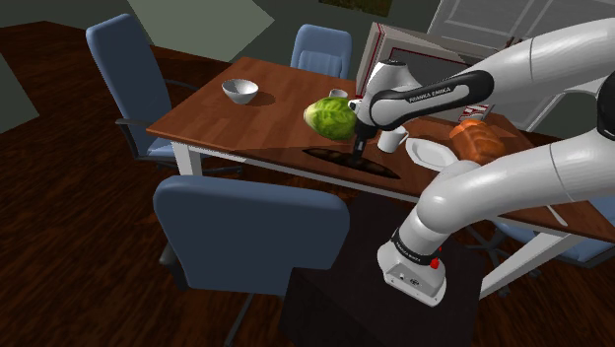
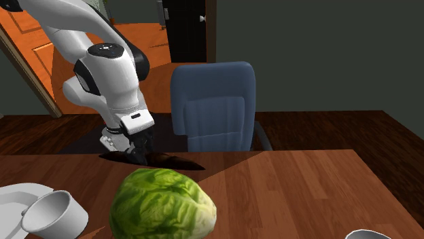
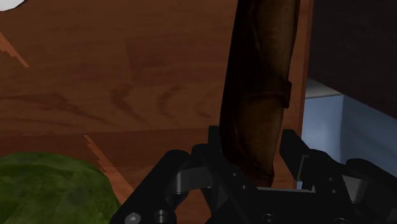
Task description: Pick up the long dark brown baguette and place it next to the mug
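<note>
The long dark brown baguette (image 1: 370,165) lies along the wooden table's (image 1: 256,123) near edge; it also shows as baguette (image 2: 175,161) and baguette (image 3: 257,95). My gripper (image 1: 357,150) comes down around the middle of it. In the wrist view the gripper (image 3: 254,172) is shut on the loaf, with both black fingers (image 3: 216,153) pressed against its sides. I cannot tell whether the baguette is off the table. The white mug (image 1: 391,140) stands just behind the gripper, partly hidden by my wrist; the second exterior view shows the mug (image 2: 54,212) tilted beside a plate.
A green lettuce (image 1: 330,118) sits close to the gripper, toward the shoulder view's left. A white plate (image 1: 429,151) and an orange loaf (image 1: 478,138) lie to the right, a white bowl (image 1: 239,91) at the far left. Blue chairs (image 1: 251,232) ring the table.
</note>
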{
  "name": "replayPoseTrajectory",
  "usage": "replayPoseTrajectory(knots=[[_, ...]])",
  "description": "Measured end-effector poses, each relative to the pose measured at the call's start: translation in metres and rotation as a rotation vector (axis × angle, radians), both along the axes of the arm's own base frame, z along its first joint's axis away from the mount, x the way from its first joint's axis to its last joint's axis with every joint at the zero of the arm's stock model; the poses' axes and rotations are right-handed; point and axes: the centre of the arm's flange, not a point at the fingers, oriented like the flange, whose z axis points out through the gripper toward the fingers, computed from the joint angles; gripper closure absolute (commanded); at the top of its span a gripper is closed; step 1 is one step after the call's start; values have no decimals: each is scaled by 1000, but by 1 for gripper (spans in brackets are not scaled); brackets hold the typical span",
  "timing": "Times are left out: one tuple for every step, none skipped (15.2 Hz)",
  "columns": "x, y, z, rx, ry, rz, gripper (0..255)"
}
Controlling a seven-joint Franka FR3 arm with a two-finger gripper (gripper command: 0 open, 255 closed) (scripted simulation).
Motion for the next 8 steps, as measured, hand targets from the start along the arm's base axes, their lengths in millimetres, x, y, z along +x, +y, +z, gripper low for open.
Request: replayPoseTrajectory(knots=[[0, 0, 0, 0, 0, 0, 0], [0, 0, 0, 0, 0, 0, 0], [0, 0, 0, 0, 0, 0, 0], [0, 0, 0, 0, 0, 0, 0], [0, 0, 0, 0, 0, 0, 0], [0, 0, 0, 0, 0, 0, 0], [-1, -1, 6, 0, -2, 0, 0], [-1, 0, 16, -1, -3, 0, 0]])
